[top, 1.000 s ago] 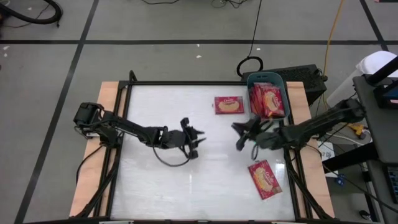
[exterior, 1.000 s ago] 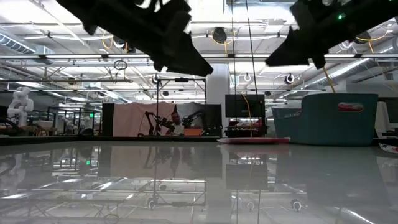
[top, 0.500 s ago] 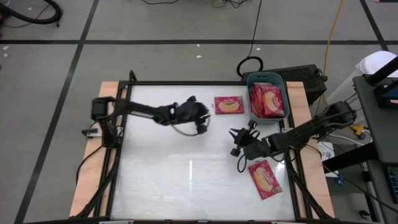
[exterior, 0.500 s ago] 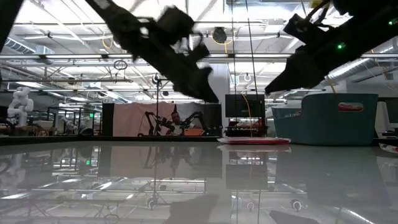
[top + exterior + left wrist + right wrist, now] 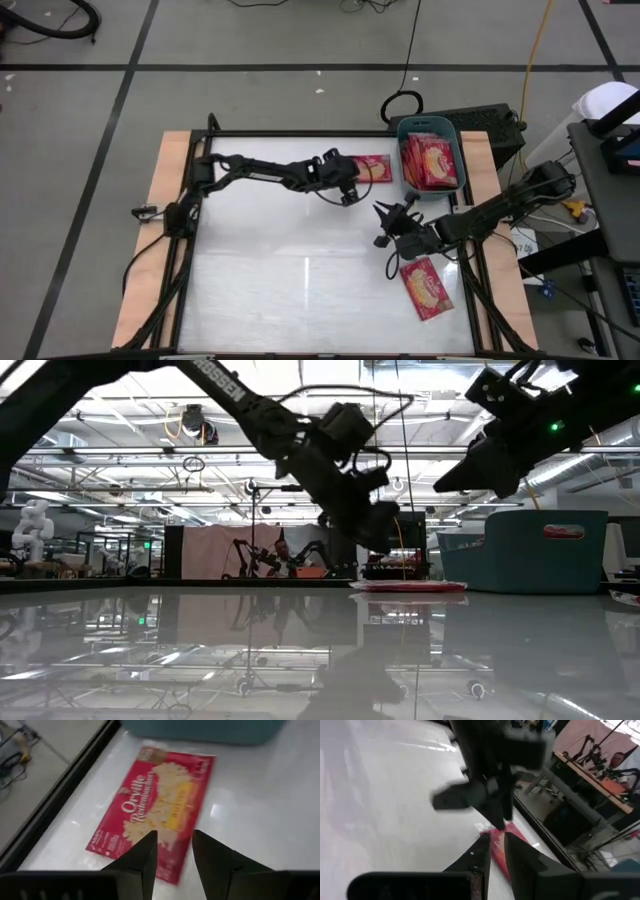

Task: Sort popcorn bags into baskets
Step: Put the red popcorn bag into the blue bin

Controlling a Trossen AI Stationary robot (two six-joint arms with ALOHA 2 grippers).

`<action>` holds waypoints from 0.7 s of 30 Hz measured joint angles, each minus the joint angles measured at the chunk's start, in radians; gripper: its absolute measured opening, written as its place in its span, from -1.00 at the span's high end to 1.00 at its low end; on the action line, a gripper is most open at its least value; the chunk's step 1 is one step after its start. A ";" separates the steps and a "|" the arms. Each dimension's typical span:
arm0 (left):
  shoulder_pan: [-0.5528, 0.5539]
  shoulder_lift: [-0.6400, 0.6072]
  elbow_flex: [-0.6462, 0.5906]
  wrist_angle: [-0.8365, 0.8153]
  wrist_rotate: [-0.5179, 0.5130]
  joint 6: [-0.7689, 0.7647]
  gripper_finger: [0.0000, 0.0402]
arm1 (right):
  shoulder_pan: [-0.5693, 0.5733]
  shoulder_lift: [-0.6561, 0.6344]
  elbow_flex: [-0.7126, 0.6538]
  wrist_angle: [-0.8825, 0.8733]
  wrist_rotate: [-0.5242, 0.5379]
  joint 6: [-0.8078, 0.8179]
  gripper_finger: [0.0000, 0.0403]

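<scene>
Left gripper above popcorn bag beside basket (bags inside), jaws slightly spread, empty. Right gripper mid-surface, jaws nearly together, empty.

table — white, glossy | on it: two popcorn bags, teal basket

Right pincer near-closed, left pincer over popcorn bag
</scene>
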 joint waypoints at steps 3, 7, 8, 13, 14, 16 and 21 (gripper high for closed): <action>0.004 0.045 0.032 0.002 -0.030 -0.032 0.37 | 0.029 -0.006 0.000 -0.009 0.041 -0.003 0.75; 0.010 0.089 0.043 0.024 -0.047 -0.067 0.37 | 0.082 -0.007 -0.001 -0.005 0.125 -0.004 0.75; 0.012 0.098 0.044 0.031 -0.053 -0.073 0.37 | 0.094 -0.007 0.000 -0.001 0.153 -0.003 0.75; 0.000 0.099 0.044 0.030 -0.131 -0.122 0.37 | 0.152 -0.022 0.000 0.015 0.228 -0.006 0.75; -0.001 0.098 0.044 0.020 -0.139 -0.140 0.37 | 0.160 -0.030 0.000 0.024 0.229 -0.004 0.75; -0.001 0.099 0.044 -0.015 -0.164 -0.160 0.41 | 0.177 -0.047 0.000 0.028 0.227 0.001 0.75; -0.007 0.095 0.082 -0.110 -0.141 -0.132 0.63 | 0.213 -0.088 0.000 0.034 0.227 0.018 0.75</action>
